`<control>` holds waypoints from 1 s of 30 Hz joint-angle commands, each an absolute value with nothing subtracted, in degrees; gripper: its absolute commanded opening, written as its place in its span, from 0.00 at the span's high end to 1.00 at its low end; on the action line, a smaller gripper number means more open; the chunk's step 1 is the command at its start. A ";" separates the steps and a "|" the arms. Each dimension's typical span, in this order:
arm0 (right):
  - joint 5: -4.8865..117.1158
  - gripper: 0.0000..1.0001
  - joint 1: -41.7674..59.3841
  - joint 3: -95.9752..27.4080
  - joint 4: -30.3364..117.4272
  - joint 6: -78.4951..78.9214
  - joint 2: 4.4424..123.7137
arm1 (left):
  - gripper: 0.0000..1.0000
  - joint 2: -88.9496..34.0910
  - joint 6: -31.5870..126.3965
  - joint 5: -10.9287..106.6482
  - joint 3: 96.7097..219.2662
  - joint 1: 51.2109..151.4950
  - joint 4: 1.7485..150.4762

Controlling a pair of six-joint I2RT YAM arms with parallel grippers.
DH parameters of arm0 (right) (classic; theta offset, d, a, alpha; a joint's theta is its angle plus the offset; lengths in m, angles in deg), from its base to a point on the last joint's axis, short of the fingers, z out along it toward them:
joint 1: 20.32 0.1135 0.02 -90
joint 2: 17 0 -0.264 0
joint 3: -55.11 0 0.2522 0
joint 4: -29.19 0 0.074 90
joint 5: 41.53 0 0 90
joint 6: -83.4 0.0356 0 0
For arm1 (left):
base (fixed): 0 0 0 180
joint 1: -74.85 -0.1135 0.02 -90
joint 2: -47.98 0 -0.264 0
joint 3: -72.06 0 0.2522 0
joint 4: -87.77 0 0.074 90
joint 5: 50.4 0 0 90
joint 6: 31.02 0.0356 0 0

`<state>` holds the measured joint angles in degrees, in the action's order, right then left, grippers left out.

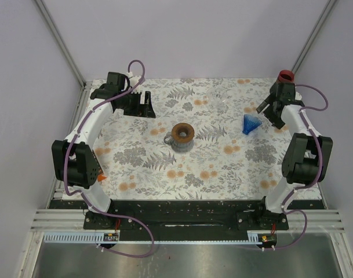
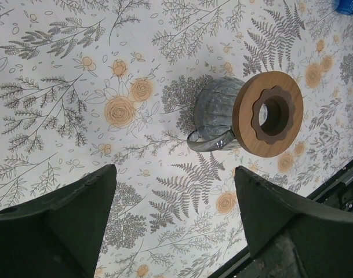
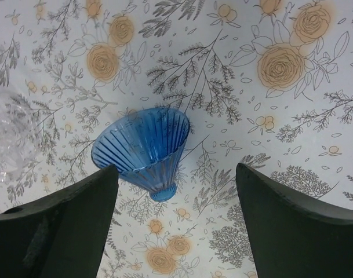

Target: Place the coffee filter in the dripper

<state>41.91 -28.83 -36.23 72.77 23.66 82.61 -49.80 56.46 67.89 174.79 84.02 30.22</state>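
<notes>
The blue ribbed cone filter (image 1: 251, 124) lies on its side on the floral table at the right. In the right wrist view it (image 3: 144, 150) lies just ahead of the open, empty right gripper (image 3: 176, 220), nearer the left finger, mouth up-left. In the top view the right gripper (image 1: 269, 113) hovers just right of it. The grey ribbed dripper (image 1: 182, 137), with a handle and a brown wooden ring, stands at the table's middle. It also shows in the left wrist view (image 2: 219, 110). The left gripper (image 1: 142, 107) is open and empty at the back left, well away from the dripper.
A red cup (image 1: 286, 75) stands at the back right corner behind the right arm. A clear crinkled object (image 3: 8, 139) lies left of the filter. White walls enclose the table on three sides. A black rail (image 1: 182, 208) runs along the near edge.
</notes>
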 commanded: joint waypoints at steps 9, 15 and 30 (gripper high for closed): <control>52.32 0.20 -32.89 -40.12 70.81 36.20 93.38 | 0.15 -49.32 56.79 68.78 174.50 82.94 32.88; 56.73 0.30 -32.89 -38.55 68.45 37.08 94.97 | 0.15 -49.32 56.61 68.69 174.50 82.76 32.88; 64.21 1.00 -32.63 -33.09 61.94 34.36 87.34 | 0.15 -49.32 57.05 68.51 174.85 82.41 32.88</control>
